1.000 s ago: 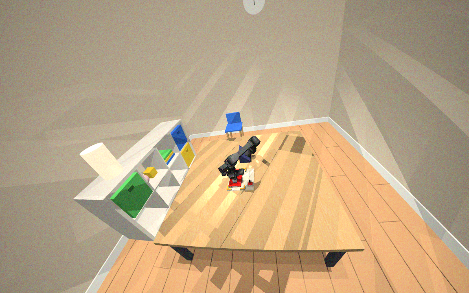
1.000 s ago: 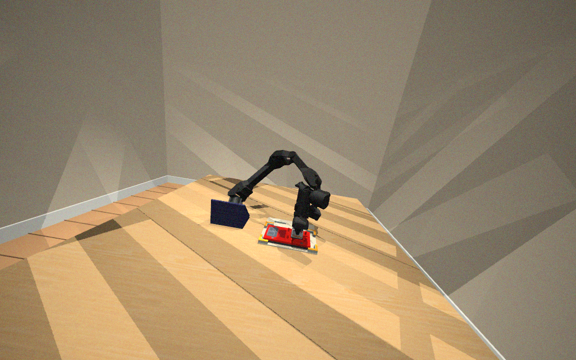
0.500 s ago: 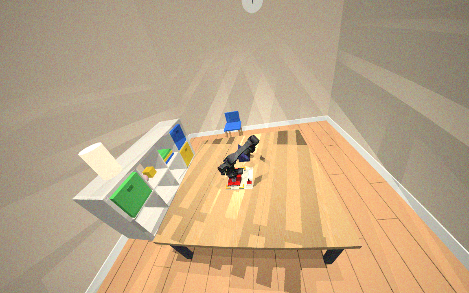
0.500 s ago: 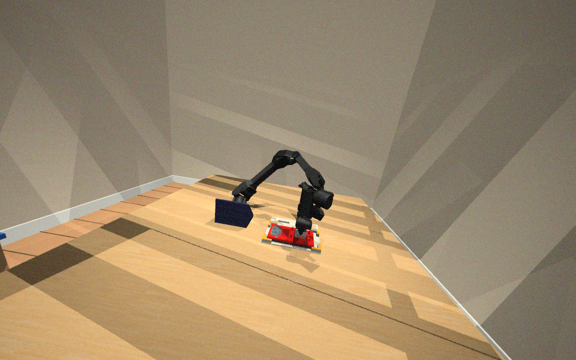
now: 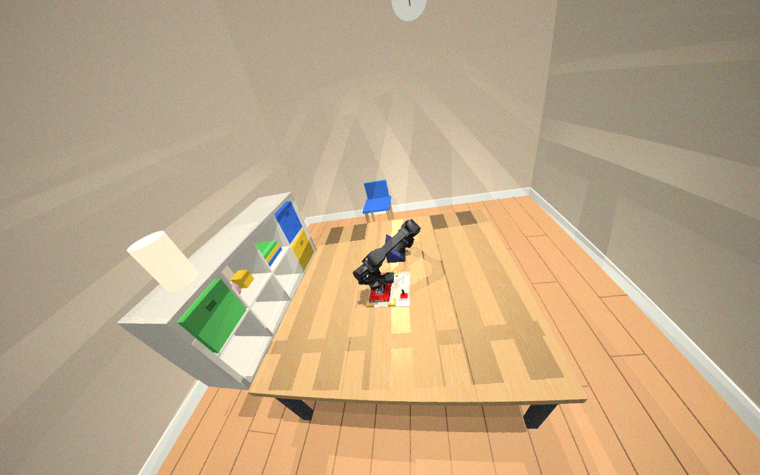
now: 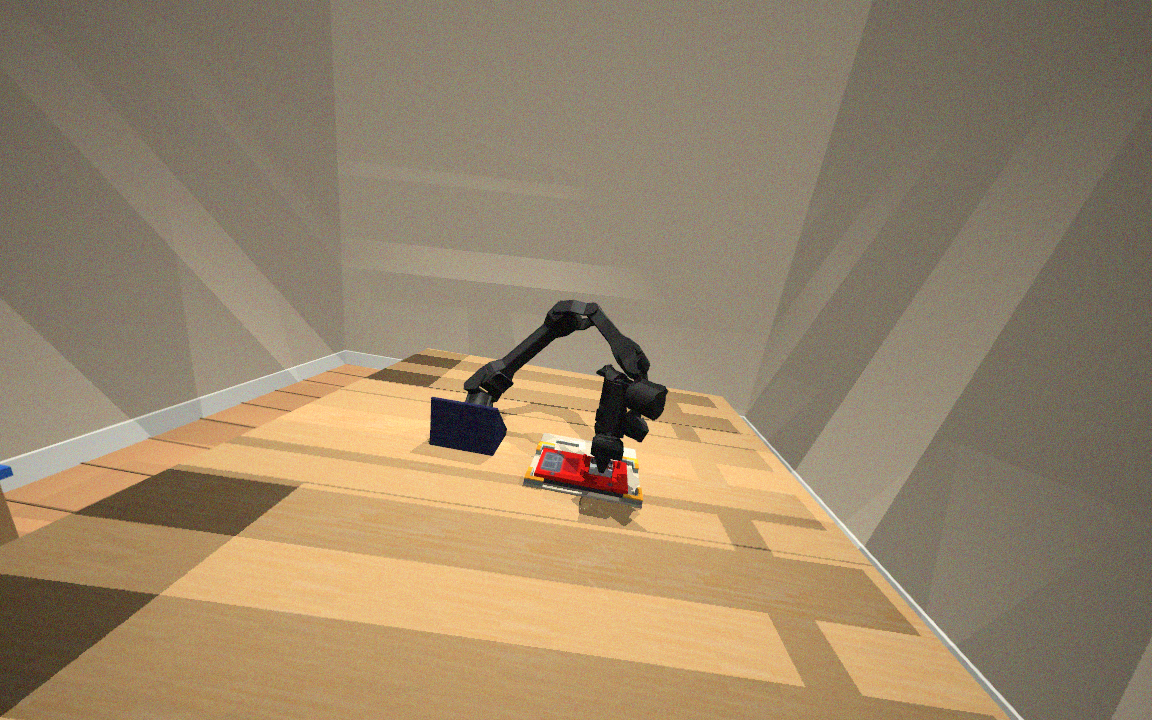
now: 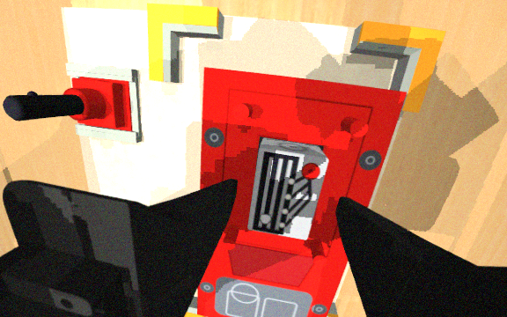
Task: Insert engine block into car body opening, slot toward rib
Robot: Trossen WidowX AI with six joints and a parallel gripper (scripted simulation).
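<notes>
The engine block (image 7: 282, 189), grey with black slots and a red cap, sits upright in the opening of the red car body (image 5: 379, 297) (image 6: 569, 463) (image 7: 218, 97) in the wrist view. Part of its far end face shows above the body; how deep it sits I cannot tell. The rib and the slot side are not clearly visible. My gripper (image 7: 286, 195) (image 6: 601, 464) is open, one finger on each side of the block, with red body visible between each fingertip and the block. In the top view the arm hides most of the block.
The car body lies on a white board (image 7: 126, 172) with yellow and orange corner brackets (image 7: 158, 48) (image 7: 416, 40). A red piece with a black handle (image 7: 44, 106) stands on the board's left in the wrist view. A dark blue block (image 6: 465, 425) is at the arm's base.
</notes>
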